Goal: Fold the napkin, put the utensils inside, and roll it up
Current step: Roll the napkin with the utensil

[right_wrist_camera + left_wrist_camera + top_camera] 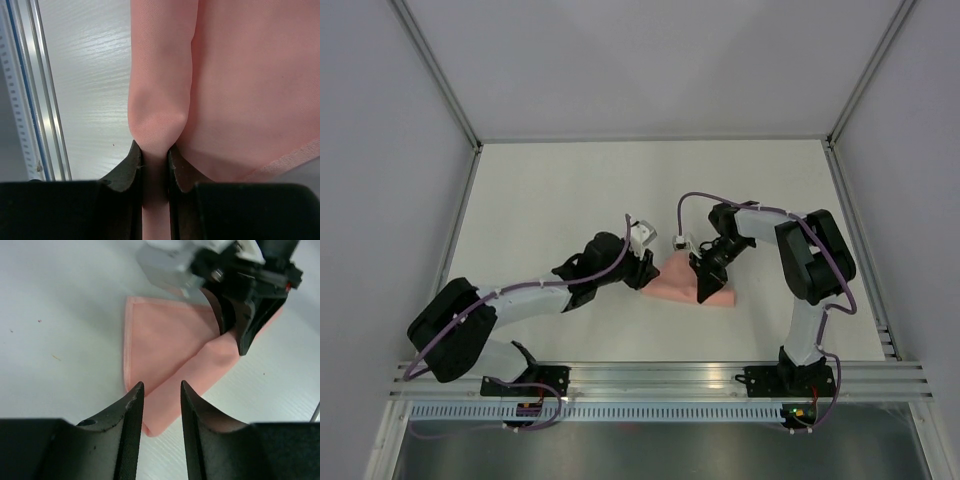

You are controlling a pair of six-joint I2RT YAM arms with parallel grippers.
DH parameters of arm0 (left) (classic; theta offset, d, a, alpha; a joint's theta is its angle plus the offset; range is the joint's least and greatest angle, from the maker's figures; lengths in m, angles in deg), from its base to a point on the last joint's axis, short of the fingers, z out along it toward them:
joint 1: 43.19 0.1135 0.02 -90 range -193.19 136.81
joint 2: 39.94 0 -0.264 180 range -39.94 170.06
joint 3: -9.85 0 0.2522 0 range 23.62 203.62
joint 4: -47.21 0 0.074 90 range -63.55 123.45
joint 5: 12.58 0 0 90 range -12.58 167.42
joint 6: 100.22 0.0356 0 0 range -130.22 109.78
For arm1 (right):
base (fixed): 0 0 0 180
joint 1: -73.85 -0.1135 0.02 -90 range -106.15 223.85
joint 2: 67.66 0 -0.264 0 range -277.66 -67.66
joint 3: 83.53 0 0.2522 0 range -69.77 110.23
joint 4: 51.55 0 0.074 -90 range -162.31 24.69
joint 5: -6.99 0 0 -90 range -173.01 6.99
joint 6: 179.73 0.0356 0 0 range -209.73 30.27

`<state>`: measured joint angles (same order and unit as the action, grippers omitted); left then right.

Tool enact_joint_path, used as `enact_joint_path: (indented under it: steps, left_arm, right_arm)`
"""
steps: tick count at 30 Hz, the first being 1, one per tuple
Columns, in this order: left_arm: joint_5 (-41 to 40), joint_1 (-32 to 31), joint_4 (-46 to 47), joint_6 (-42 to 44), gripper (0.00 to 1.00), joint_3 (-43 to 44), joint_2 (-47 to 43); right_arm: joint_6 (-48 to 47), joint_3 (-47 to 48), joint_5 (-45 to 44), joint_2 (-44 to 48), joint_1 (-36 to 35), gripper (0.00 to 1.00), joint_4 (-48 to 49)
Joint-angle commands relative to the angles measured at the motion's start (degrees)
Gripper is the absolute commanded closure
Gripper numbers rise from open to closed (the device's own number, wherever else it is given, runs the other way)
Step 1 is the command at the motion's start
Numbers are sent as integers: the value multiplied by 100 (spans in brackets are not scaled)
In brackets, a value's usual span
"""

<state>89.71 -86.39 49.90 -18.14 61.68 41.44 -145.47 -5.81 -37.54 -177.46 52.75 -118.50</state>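
Note:
The pink napkin [672, 281] lies mid-table, part flat and part rolled into a tube along its near edge. My right gripper [154, 147] is shut on the rolled part [160, 75], with the cloth pinched between both fingers; the flat layer [245, 90] spreads to the back left. In the left wrist view the right gripper [240, 337] clamps the roll's far end. My left gripper [161, 386] stands open over the roll's near end [165, 405], which shows in the gap between its fingers. In the top view the left gripper [645, 272] is at the napkin's left edge. The utensils are hidden.
An aluminium rail [660, 375] runs along the near table edge and shows at the left of the right wrist view as the rail [30, 100]. White enclosure walls ring the white table [570, 200]. The two arms nearly meet over the napkin.

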Motion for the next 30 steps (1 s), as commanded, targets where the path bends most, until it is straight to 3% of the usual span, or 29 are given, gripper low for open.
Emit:
enact_joint_path:
  steps: [1,4,13,16,20,25,30]
  left_arm:
    - [-1026,-556,1229,439,59,-484,-298]
    - [-1762,-1495,1449,1291,57,-537,-203]
    - [-2670,-2806,1246,2997,50,78,948]
    - [-2916,-3027,1615,3428,45,87,1370]
    - [-3347,-3116,2371,4104,31,-27,1897]
    - [-3523,-3107,2451,4352,30,43,2223]
    - [-3288,-3054,2127,4212,39,34,2391]
  right_arm:
    - [-455,37,-645,-665,18,100,-69]
    - [-428,256,-671,-937,36,100,-165]
    - [-393,626,-671,-1413,168,100,-359]
    - [-367,661,-680,-1483,194,99,-359]
    - [-341,705,-663,-1527,203,100,-359]
    - [-297,714,-663,-1544,212,100,-350]
    - [-288,740,-663,-1597,221,100,-385]
